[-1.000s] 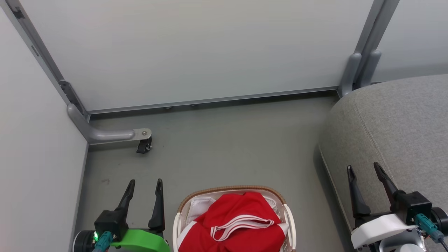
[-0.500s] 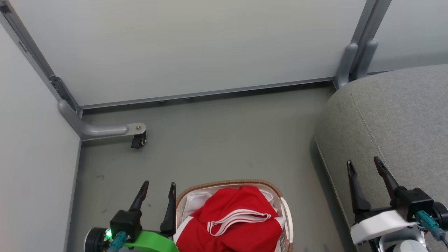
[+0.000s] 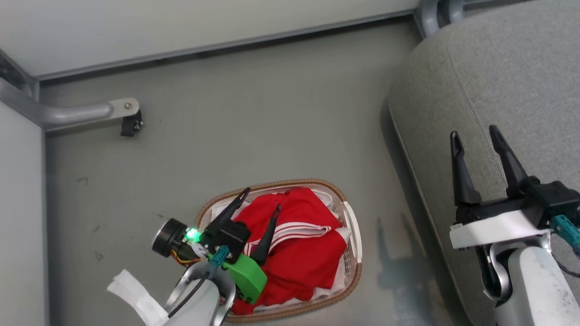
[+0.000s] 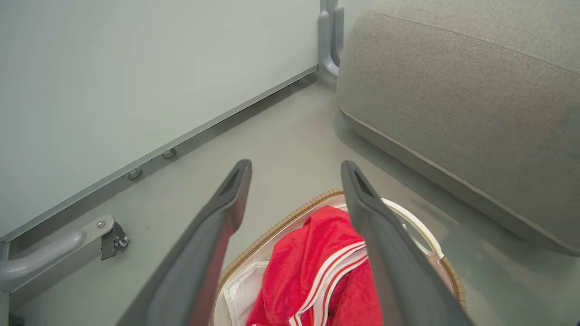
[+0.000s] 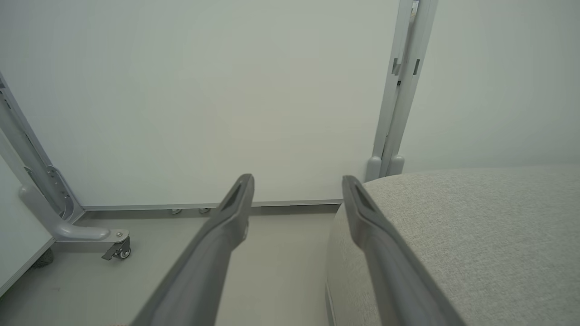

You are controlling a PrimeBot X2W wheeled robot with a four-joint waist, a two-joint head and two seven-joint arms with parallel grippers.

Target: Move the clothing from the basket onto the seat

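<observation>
Red clothing (image 3: 301, 246) with white-striped trim fills the oval basket (image 3: 351, 203) on the floor; the left wrist view shows the clothing (image 4: 317, 267) and the basket's brown rim (image 4: 272, 228) low in the picture. My left gripper (image 3: 262, 200) hangs open over the basket's left half, its fingers spread above the red fabric and holding nothing. At the right, the grey seat (image 3: 498, 72) has my right gripper (image 3: 473, 132) open over its left edge. The right wrist view has the seat (image 5: 476, 235) beside the open right gripper (image 5: 297, 181).
Pale partition panels (image 3: 181, 22) stand behind and to the left. A grey metal foot with a caster (image 3: 129, 122) sticks out onto the grey floor (image 3: 253, 117) at upper left. Open floor lies between basket and seat.
The head camera has tilted down, so the scene has shifted up. My left gripper has swung from beside the basket to over the red clothing. The right gripper stays open by the seat.
</observation>
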